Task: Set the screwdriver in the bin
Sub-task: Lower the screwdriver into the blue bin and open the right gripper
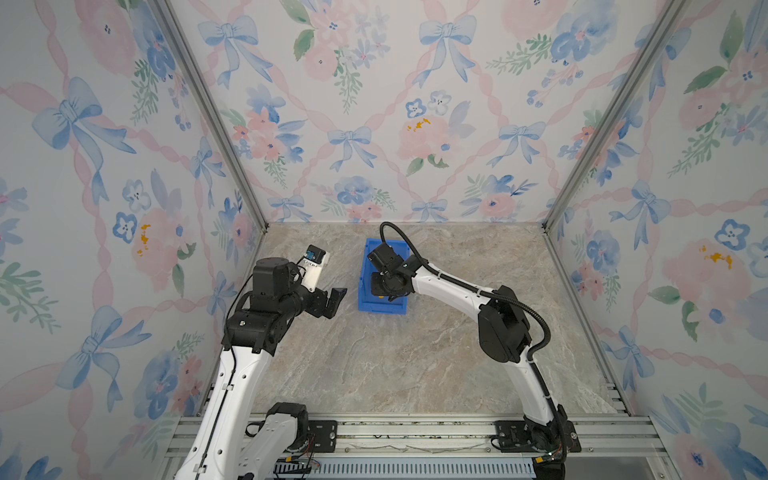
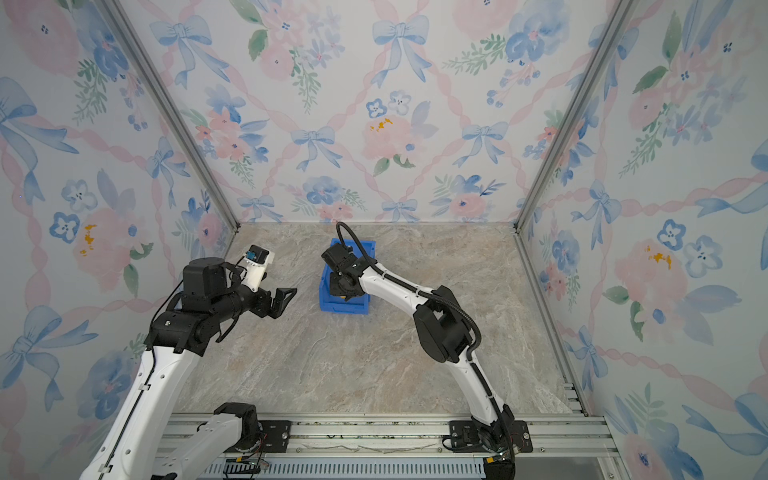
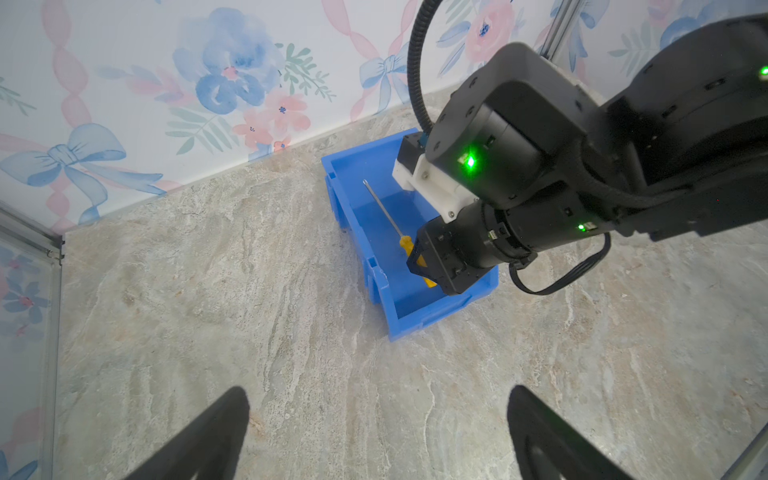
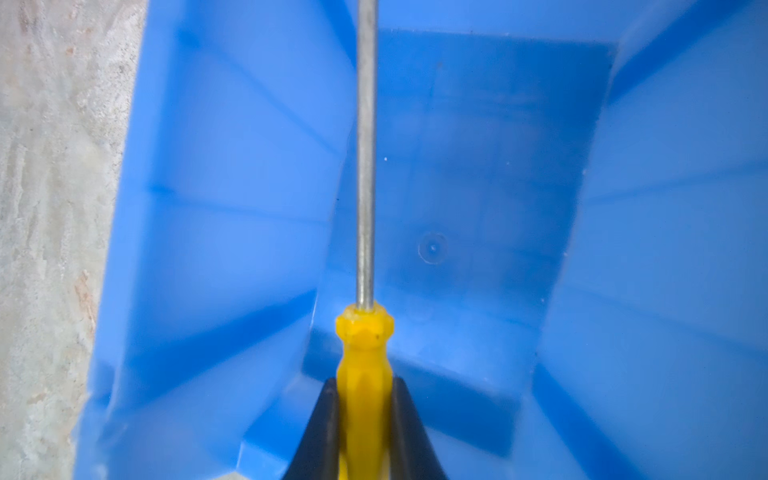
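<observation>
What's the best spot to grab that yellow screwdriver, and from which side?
Grip the screwdriver by its yellow handle, coming from above with a finger on each side. The handle is the thick, faceted part; the grey shaft is thin and smooth and would likely slip. The right gripper holds it this way, shaft pointing ahead, with the bin below it.

Bin (image 1: 382,308): bright blue, rectangular, upright on table (image 1: 415,357), far centre. Screwdriver (image 4: 365,208): yellow handle, thin grey shaft, inside bin walls, shaft pointing far, handle near.
</observation>
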`<state>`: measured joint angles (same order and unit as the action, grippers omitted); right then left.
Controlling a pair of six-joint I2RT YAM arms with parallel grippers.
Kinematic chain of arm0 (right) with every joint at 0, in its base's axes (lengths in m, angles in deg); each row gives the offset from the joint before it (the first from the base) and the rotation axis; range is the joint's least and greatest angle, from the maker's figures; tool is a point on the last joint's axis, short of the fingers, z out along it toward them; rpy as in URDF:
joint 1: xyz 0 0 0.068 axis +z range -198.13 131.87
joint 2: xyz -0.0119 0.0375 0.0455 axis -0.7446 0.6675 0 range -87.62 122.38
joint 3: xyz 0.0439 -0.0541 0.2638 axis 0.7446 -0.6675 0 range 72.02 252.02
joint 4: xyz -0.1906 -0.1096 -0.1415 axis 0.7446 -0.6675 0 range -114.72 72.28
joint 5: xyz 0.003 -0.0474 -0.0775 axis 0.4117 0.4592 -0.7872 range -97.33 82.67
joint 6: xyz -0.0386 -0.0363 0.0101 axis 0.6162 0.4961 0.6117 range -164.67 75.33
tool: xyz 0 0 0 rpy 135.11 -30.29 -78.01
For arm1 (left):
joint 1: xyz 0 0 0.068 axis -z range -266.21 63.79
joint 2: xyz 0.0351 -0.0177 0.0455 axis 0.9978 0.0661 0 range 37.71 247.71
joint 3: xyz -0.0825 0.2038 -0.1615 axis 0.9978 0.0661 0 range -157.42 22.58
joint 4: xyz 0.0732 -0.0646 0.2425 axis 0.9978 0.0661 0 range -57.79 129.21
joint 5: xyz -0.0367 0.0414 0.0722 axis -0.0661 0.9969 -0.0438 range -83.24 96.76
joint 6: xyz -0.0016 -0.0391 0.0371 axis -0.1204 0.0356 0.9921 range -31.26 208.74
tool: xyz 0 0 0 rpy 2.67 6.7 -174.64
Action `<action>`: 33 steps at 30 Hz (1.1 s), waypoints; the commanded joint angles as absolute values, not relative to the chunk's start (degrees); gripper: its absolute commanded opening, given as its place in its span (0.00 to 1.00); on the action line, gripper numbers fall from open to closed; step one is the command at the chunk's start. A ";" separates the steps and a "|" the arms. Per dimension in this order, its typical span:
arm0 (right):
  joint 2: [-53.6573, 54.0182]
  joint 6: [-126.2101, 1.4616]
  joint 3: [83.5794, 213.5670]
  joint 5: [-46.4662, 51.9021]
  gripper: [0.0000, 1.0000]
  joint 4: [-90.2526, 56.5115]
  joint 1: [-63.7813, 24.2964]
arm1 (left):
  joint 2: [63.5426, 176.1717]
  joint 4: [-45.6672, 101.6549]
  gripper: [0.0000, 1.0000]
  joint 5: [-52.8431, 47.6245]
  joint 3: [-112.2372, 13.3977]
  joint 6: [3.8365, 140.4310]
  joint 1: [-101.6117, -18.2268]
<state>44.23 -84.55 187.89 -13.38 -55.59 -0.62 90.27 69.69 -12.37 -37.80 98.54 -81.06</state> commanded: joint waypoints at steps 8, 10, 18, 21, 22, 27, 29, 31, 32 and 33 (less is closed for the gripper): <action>50.31 -85.86 193.84 -14.16 0.19 -56.92 -1.43 | 89.92 70.36 0.98 -14.34 -37.09 97.53 -81.82; 50.76 -85.99 193.72 -14.19 0.19 -57.01 -1.38 | 89.83 70.31 0.98 -14.41 -36.84 97.62 -81.84; 50.81 -86.08 193.18 -14.45 0.23 -57.05 -1.49 | 89.92 70.29 0.98 -14.59 -36.81 97.53 -81.90; 50.77 -86.00 192.96 -14.54 0.25 -56.92 -1.57 | 90.16 70.27 0.98 -14.60 -36.99 97.44 -81.91; 50.82 -86.09 192.95 -14.54 0.25 -56.92 -1.61 | 90.18 70.27 0.98 -14.57 -37.07 97.49 -81.97; 50.75 -85.99 192.86 -14.45 0.26 -57.01 -1.55 | 90.02 70.31 0.98 -14.43 -36.97 97.27 -82.11; 50.52 -85.91 192.80 -14.62 0.27 -57.05 -1.61 | 89.99 70.27 0.98 -14.50 -36.88 97.27 -82.21; 49.97 -85.86 192.81 -15.03 0.28 -57.10 -1.63 | 90.01 70.27 0.98 -14.43 -36.95 97.18 -82.25; 49.58 -85.85 192.82 -15.28 0.28 -57.10 -1.62 | 89.97 70.27 0.98 -14.42 -36.94 97.22 -82.25; 49.13 -85.67 192.83 -15.38 0.29 -57.10 -1.59 | 89.95 70.33 0.98 -14.38 -37.01 97.20 -82.26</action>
